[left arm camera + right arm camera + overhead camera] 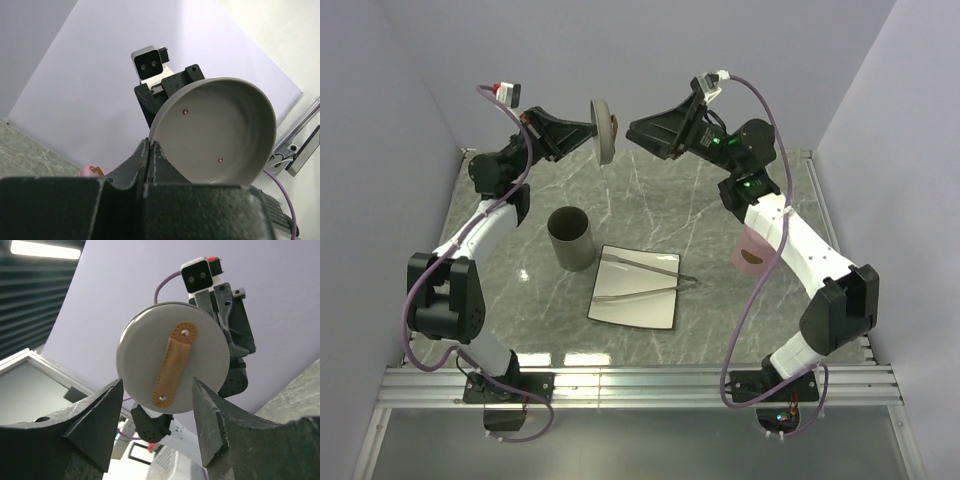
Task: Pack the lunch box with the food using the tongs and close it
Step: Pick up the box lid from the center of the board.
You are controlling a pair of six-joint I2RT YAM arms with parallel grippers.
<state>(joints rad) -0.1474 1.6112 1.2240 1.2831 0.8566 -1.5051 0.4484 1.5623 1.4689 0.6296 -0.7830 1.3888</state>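
Observation:
My left gripper (592, 133) is raised high at the back and is shut on the rim of a round grey lid (605, 130), held on edge. The left wrist view shows the lid's hollow underside (220, 132) just past the closed jaws of the left gripper (150, 145). My right gripper (632, 132) faces the lid's top from the right, open and just short of it. In the right wrist view the lid (145, 345) and its tan strap (175, 365) show beyond the spread jaws of the right gripper (157, 380). The silver tongs (640, 280) lie on the white plate (635, 312). The grey cylindrical lunch box (570, 237) stands uncovered. The food is out of view.
A pink object (752, 250) stands on the marble table under the right arm and also peeks into the left wrist view as a pink object (91, 171). Lilac walls close in at the back and both sides. A metal rail (640, 385) runs along the near edge.

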